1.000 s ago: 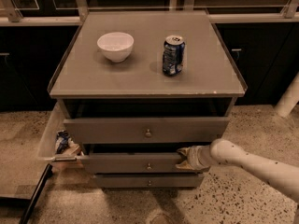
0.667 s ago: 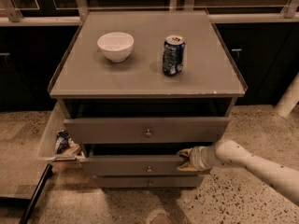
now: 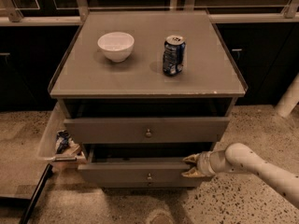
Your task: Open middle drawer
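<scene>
The middle drawer is a grey flat front with a small round knob, under the top drawer of the grey cabinet. It is pulled out a little, and a dark gap shows above its front. My gripper comes in from the right on a white arm. It sits at the right end of the drawer front's top edge. One fingertip is over the edge and the other is in front of the face, so the front panel is pinched between them. The bottom drawer is hidden beneath.
The top drawer is also partly out. A white bowl and a blue soda can stand on the cabinet top. A clear side bin with packets hangs at the left. A white pole stands at the right.
The middle drawer has slid out toward me, and its front now covers the bottom drawer front. My gripper has come along with it. The top drawer has not moved.
</scene>
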`<action>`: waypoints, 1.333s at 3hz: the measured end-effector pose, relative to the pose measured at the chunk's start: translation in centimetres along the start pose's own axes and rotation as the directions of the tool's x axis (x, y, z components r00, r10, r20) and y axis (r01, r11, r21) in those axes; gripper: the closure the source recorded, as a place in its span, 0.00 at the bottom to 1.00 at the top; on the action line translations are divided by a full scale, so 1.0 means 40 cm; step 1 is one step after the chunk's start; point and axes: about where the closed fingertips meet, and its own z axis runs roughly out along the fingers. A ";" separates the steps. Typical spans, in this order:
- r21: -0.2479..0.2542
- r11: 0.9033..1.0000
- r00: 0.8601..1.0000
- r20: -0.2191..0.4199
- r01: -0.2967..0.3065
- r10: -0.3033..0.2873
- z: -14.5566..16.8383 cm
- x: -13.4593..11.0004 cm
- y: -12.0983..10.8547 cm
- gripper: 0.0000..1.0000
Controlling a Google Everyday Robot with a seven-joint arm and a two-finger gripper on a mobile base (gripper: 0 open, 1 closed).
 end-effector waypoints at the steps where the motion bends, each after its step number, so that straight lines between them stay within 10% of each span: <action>1: 0.000 1.000 1.000 0.000 0.000 0.000 0.000 0.000 0.000 0.00; 2: -0.007 1.000 1.000 0.011 -0.002 0.002 0.006 -0.007 0.004 0.00; 4: -0.091 0.996 0.999 0.035 0.016 -0.013 -0.044 -0.008 0.156 0.42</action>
